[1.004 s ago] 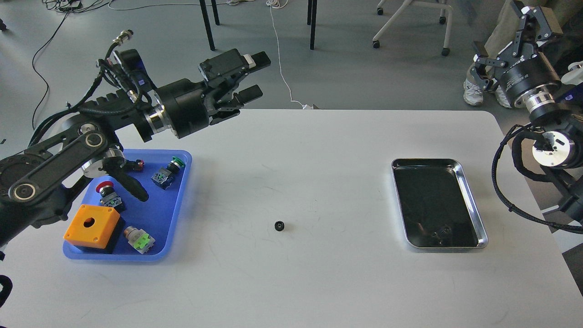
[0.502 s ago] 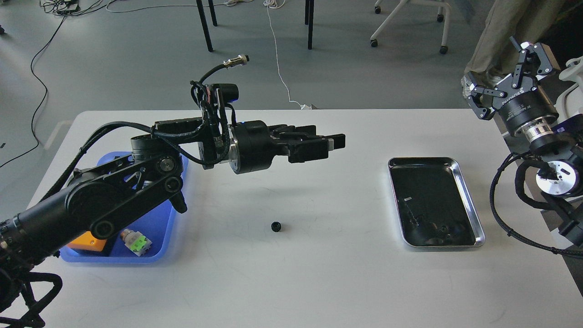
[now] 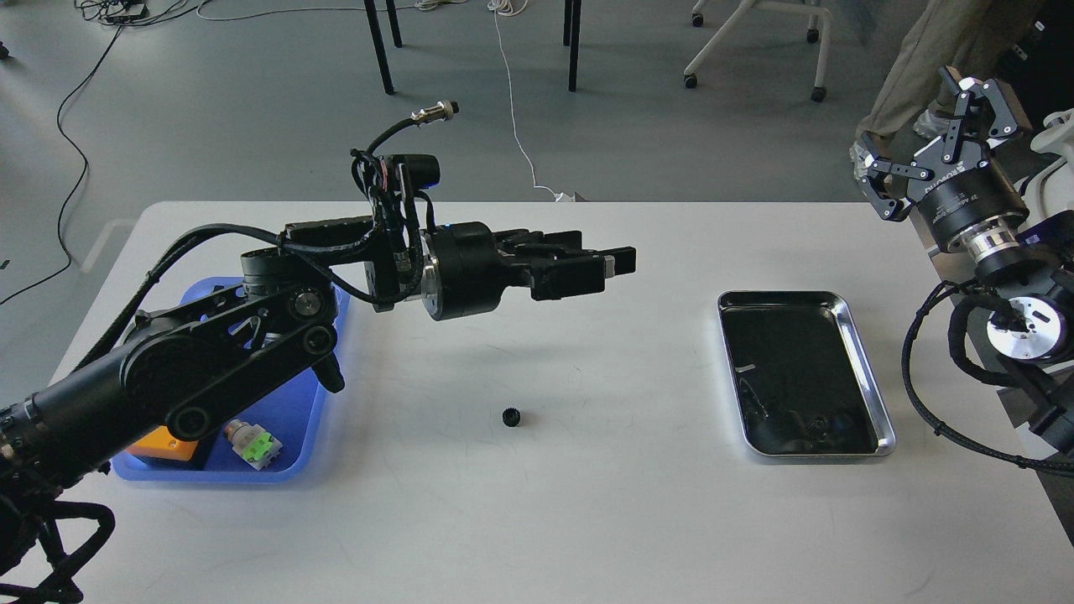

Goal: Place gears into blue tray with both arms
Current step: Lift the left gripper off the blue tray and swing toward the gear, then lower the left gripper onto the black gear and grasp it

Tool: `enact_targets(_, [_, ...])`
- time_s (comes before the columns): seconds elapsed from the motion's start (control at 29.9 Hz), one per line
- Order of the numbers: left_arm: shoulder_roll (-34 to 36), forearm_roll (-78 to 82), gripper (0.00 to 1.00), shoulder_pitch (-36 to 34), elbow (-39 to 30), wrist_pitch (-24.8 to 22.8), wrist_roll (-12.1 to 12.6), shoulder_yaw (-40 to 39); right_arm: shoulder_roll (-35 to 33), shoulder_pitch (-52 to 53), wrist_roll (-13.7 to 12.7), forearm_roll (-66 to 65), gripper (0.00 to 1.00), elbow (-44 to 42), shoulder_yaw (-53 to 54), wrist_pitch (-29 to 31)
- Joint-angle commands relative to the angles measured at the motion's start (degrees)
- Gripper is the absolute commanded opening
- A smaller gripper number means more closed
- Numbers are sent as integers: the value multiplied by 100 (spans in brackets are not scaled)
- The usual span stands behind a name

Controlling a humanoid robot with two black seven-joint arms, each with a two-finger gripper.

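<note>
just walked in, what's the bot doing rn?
It's sorting gears into the blue tray. One gear lies loose on the white table, not yet picked up. The left tool hangs above the table, beyond the gear, holding nothing visible. The right tool is raised off the table's right edge, open and empty. The silver tray sits at right; its dark inside is hard to read.

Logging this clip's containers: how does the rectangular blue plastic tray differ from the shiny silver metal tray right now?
The blue plastic tray sits at the table's left, partly hidden behind the left arm; the silver metal tray sits at the right in full view. The blue one holds an orange box and a green-capped push-button; the silver one's dark, reflective inside is hard to read. Both are rectangular, with rounded corners and raised rims.
</note>
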Motion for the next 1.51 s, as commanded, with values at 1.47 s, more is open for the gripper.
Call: enact_targets(1.47, [-78,3357,92,-149,606,255,0,2347,70,-306,1,-1,99,79,298,136])
